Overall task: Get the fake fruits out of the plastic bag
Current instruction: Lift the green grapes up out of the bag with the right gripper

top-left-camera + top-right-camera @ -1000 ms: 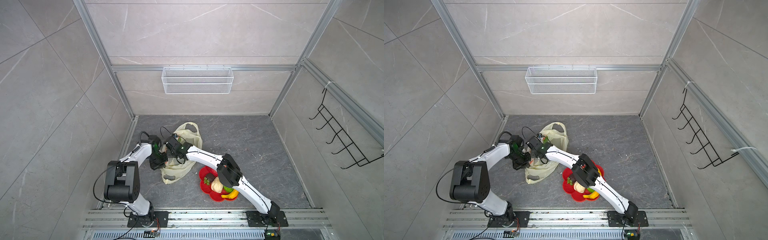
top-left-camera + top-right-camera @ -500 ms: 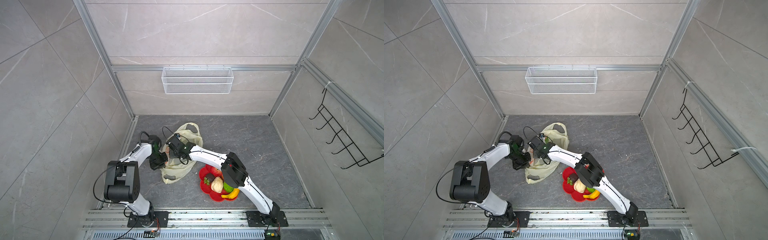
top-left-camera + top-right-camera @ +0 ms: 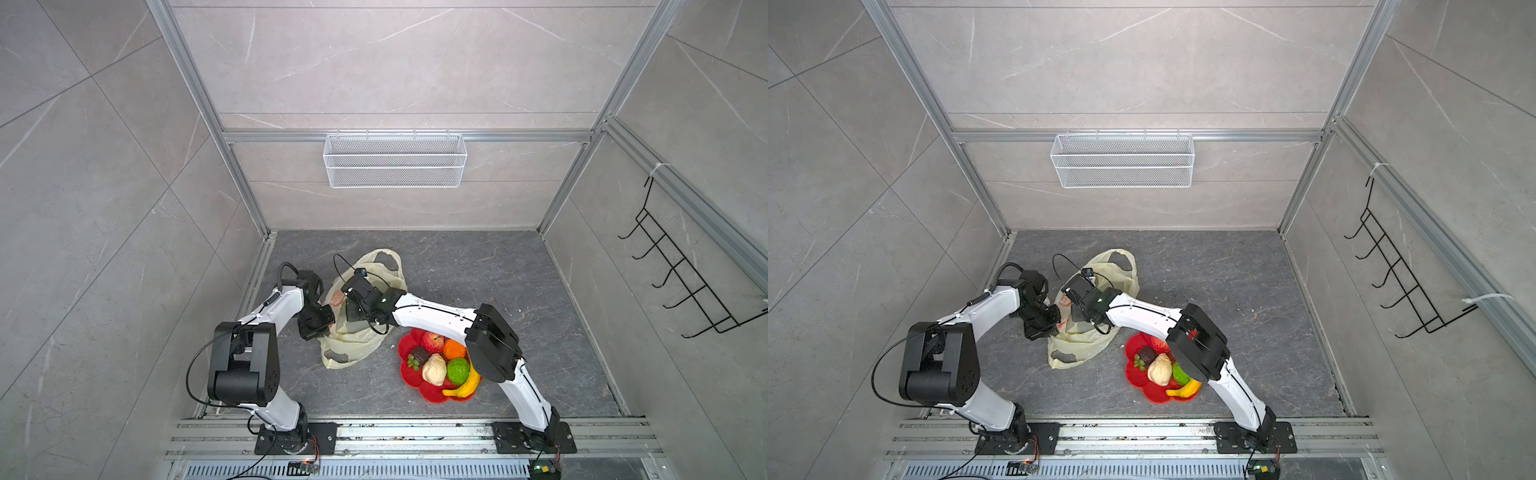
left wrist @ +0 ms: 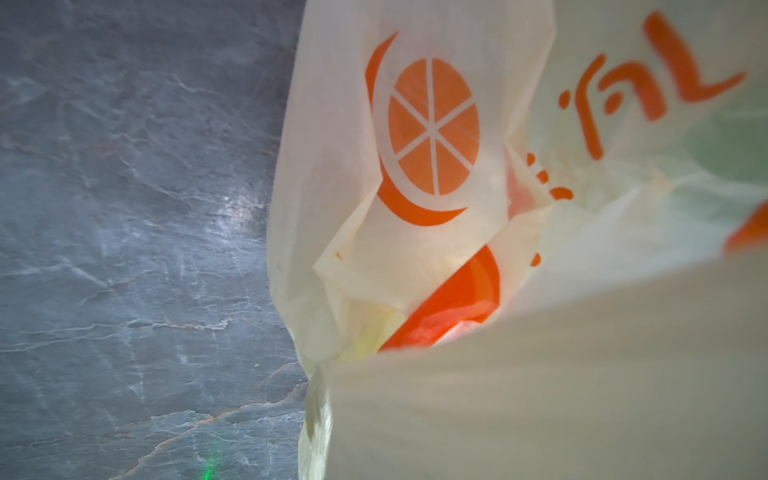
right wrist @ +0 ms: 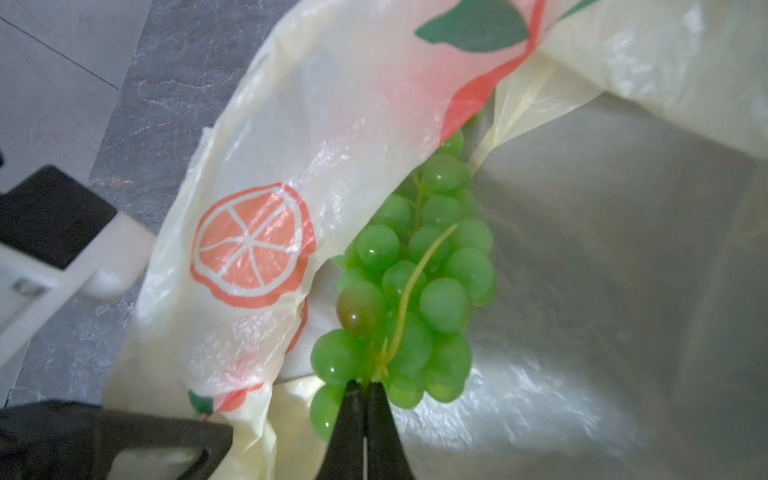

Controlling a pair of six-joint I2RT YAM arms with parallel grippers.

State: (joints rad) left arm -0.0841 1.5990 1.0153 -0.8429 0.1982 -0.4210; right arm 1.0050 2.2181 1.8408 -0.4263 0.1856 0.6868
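Right elbow swung rightward above the red plate [image 3: 409, 379], right gripper [image 5: 365, 386] nipped tight on the green grape bunch [image 5: 415, 282] by its stem inside the plastic bag [image 3: 353, 345], left gripper [image 3: 326, 316] clamped on the bag's rim, other fake fruits [image 3: 434, 370] on the plate

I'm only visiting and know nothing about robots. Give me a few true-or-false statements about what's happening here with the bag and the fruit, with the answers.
1. The right hand is pinched shut on the stem of the grapes. True.
2. The grapes lie on the red plate. False: they are inside the bag.
3. A banana lies on the red plate. True.
4. The apple sits in the wire basket on the back wall. False: it sits on the red plate.
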